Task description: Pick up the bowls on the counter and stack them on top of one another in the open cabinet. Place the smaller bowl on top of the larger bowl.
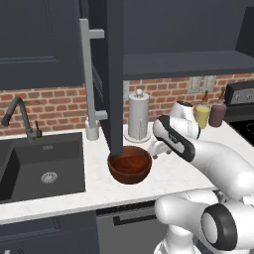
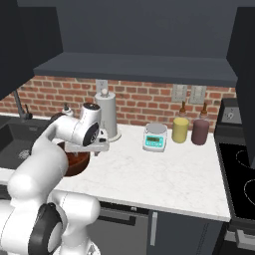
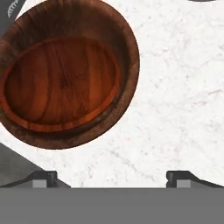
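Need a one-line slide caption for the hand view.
Open claw above the white counter, beside the larger bowl with the smaller bowl nested inside.

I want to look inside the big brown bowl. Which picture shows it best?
The hand view: it looks straight down into the larger bowl. The left base view shows it from the side; in the right base view the arm hides most of it.

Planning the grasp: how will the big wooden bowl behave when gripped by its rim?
The larger bowl looks rigid wood, so it likely won't flex. Its smooth curved wall may slip. The smaller bowl lying inside could shift if tilted.
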Motion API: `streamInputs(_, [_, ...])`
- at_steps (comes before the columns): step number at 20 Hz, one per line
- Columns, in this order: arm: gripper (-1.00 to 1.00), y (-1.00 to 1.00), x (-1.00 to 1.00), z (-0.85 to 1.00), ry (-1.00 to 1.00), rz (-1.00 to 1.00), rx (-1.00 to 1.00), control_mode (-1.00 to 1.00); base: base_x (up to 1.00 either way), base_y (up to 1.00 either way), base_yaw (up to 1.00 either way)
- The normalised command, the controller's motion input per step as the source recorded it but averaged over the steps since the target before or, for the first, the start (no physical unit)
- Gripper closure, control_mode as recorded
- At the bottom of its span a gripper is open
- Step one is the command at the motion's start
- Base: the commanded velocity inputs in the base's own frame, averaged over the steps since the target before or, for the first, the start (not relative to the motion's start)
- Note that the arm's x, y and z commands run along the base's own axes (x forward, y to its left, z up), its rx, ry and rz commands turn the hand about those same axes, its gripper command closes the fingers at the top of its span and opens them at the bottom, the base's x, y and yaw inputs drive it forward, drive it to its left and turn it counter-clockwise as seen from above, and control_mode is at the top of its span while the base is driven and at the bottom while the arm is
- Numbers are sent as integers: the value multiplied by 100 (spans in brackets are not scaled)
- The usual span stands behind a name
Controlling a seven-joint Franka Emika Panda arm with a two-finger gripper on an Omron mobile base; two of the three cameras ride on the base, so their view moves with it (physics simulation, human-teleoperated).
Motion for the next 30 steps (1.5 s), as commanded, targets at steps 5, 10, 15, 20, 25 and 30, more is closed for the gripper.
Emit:
streamInputs(5, [-100,29,19,0,1,-43,17,-100,0,0,0])
streamInputs(10, [-100,16,41,-9,0,-29,2,-100,0,0,0])
streamInputs(15, [-100,12,41,-13,3,-8,0,-100,0,0,0])
streamInputs(20, [-100,0,27,-30,15,-1,-3,-100,0,0,0])
streamInputs(25, [-100,-2,13,-46,20,0,-8,-100,0,0,0])
streamInputs(30, [-100,0,7,-37,15,0,-3,-100,0,0,0])
